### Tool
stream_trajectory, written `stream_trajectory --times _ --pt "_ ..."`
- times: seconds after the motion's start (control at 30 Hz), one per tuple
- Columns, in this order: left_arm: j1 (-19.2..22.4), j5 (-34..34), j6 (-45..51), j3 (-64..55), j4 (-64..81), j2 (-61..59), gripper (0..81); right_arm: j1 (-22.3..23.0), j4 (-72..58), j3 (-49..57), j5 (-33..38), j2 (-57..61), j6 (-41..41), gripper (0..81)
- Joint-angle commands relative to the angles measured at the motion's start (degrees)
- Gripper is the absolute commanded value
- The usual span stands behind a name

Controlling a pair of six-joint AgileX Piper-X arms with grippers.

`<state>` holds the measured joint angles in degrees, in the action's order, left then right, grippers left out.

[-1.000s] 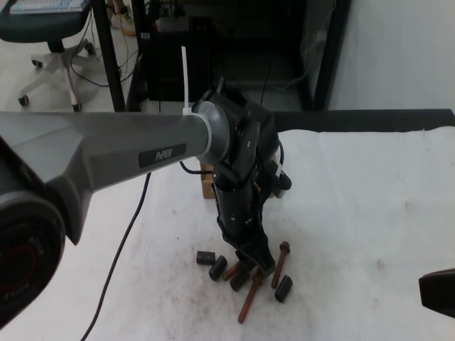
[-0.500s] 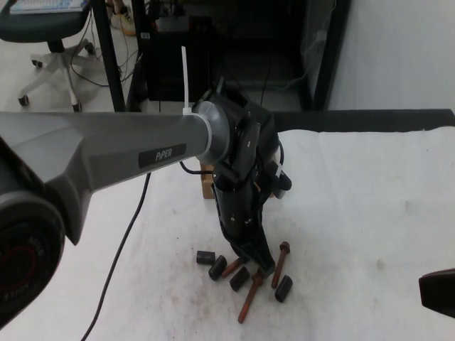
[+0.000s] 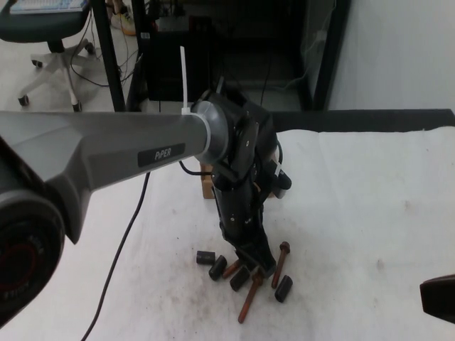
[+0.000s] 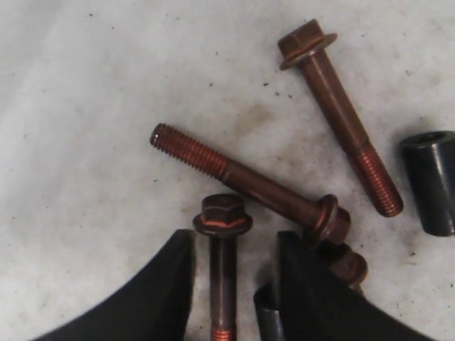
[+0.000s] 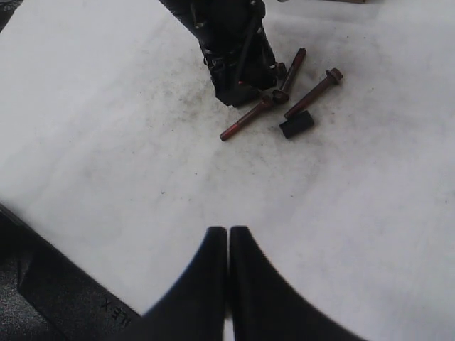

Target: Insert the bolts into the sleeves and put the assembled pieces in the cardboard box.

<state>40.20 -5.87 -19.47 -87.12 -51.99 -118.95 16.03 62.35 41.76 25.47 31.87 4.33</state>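
Rusty brown bolts and short black sleeves lie in a loose pile on the white bench cover. My left gripper points down into the pile, open, its fingers on either side of one bolt without touching it. Two more bolts lie just beyond, and a sleeve lies off to the side. The high view has a sleeve and a long bolt near the fingers. The cardboard box is mostly hidden behind the left arm. My right gripper is shut and empty over bare cover.
Two more sleeves lie left of the pile. A black cable runs across the cover on the left. The bench's dark rear edge is at the back. An office chair stands on the floor beyond.
The left arm's wrist has shifted very slightly over the pile. The bolts, the sleeves and the right gripper stay where they were.
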Motion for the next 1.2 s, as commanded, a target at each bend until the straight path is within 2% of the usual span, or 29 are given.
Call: stream_trajectory --times 0.0,0.7,0.77,0.83,0.93,1.17 --pt "0.06 0.83 0.2 -0.04 -0.19 -0.33 41.1 -0.2 0.52 0.01 0.19 -0.38 -0.47 0.8" --pt "-0.58 1.33 0.26 -0.04 -0.39 -2.17 40.2 -0.2 0.52 0.01 0.19 -0.38 -0.47 0.8" --pt "-0.68 2.73 0.26 -0.04 -0.36 -2.17 34.0 -0.2 0.52 0.01 0.19 -0.38 -0.47 0.8" --pt "-0.78 2.8 0.16 -0.04 -1.03 -2.17 23.8 -0.2 0.52 0.01 0.19 -0.38 -0.47 0.8" --pt "-0.81 2.8 0.21 -0.04 -1.53 -2.17 0.3 -0.2 0.52 0.01 0.19 -0.38 -0.47 0.8" --pt "-0.81 2.8 -0.01 -0.23 -1.24 -2.17 0.2 -0.2 0.52 0.01 0.19 -0.38 -0.47 0.8"
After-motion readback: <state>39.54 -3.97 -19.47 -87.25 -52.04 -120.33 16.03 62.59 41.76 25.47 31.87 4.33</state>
